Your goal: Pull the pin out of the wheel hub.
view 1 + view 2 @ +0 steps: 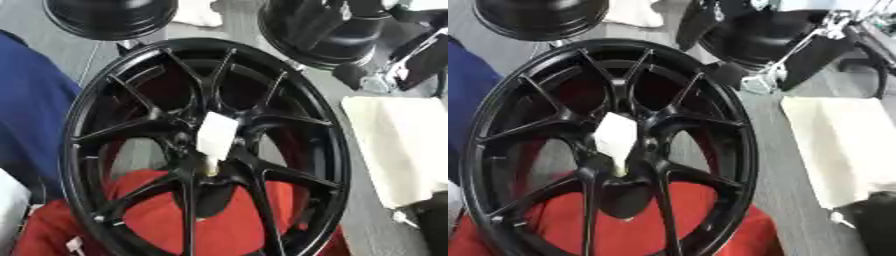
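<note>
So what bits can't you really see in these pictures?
- Shiny black spoked wheel hub: its bottom rim is cut off by the lower edge in both views.
- Pin: only a blurred white block with a pale stub beneath shows at the centre.
- Robot hands: the left one doesn't clearly show in either view.

We see a red cloth (210, 220) at the bottom, a blue cloth (31, 115) on the left and a cream towel (398, 145) on the right. Two more black rims lie at the top, one on the left (109, 17), one on the right (328, 32).
</note>
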Robot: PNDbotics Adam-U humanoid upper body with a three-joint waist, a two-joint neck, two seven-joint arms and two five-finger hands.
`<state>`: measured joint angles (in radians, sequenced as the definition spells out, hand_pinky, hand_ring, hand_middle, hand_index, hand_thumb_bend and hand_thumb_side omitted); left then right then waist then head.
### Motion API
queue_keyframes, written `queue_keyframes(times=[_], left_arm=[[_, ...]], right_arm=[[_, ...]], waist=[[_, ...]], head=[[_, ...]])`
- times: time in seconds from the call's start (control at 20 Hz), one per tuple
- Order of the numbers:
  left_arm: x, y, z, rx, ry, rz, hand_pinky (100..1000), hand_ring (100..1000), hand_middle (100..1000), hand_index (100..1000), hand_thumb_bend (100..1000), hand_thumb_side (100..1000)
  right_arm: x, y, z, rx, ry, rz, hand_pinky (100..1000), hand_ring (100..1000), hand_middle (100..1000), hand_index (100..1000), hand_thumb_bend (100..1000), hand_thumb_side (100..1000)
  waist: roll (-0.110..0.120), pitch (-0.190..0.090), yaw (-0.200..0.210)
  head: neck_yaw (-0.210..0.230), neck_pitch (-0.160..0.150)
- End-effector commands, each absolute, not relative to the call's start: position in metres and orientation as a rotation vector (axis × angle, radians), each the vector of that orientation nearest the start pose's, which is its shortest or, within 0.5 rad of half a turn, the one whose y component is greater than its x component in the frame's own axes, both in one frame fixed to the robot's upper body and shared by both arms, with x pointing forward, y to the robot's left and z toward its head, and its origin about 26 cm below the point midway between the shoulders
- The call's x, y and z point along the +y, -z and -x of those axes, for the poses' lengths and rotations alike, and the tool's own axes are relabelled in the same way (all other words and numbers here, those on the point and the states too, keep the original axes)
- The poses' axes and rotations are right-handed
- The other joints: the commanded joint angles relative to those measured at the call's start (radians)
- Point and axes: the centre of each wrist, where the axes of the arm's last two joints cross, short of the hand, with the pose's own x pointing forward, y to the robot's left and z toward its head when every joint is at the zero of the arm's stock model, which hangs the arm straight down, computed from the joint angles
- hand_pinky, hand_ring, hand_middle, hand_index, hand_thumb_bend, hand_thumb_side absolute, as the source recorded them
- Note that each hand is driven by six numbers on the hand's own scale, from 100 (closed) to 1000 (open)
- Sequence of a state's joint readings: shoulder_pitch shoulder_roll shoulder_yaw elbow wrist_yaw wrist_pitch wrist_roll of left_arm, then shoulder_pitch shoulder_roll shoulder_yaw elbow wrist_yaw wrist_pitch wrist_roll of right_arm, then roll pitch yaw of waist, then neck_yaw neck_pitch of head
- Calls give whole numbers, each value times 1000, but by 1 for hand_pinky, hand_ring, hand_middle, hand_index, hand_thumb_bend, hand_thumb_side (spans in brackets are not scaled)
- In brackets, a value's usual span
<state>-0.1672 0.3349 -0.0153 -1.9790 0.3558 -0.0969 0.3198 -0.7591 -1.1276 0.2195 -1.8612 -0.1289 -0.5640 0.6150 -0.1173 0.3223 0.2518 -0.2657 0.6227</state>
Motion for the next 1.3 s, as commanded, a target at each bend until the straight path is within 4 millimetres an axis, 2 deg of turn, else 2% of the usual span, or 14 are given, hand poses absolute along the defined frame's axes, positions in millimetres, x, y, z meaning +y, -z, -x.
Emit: queue_keyframes(times=[0.05,0.35,0.6,0.75,1.0,1.3], left_arm=[[273,-169,-286,-2212,-167,35,685,774,641,753,131,696],[272,-170,-287,-2212,-171,49,685,773,640,752,133,698],[272,-171,-287,-2212,-175,59,685,773,639,752,133,698],[271,-171,-288,-2210,-176,64,685,773,638,751,133,699],[271,-171,-288,-2208,-176,67,684,772,637,751,133,698],[270,-171,-288,-2207,-175,68,684,772,637,751,133,698]], right_arm=[[-296,-378,-310,1877,2452,-306,842,806,764,823,100,283],[-274,-366,-322,1775,2503,-203,864,829,801,875,100,310],[-258,-356,-327,1705,2486,-146,877,842,814,886,100,285],[-250,-354,-330,1687,2464,-126,883,851,817,889,106,230],[-243,-347,-336,1619,2460,-130,901,872,835,895,184,115],[-243,-343,-340,1585,2459,-138,901,872,835,895,184,115]], waist=[[1,-23,9],[-10,-13,38],[-16,-9,50],[-16,-10,53],[-12,-10,54],[-12,-10,53]], head=[[-7,4],[-13,16],[-21,19],[-20,21],[-18,29],[-18,31]])
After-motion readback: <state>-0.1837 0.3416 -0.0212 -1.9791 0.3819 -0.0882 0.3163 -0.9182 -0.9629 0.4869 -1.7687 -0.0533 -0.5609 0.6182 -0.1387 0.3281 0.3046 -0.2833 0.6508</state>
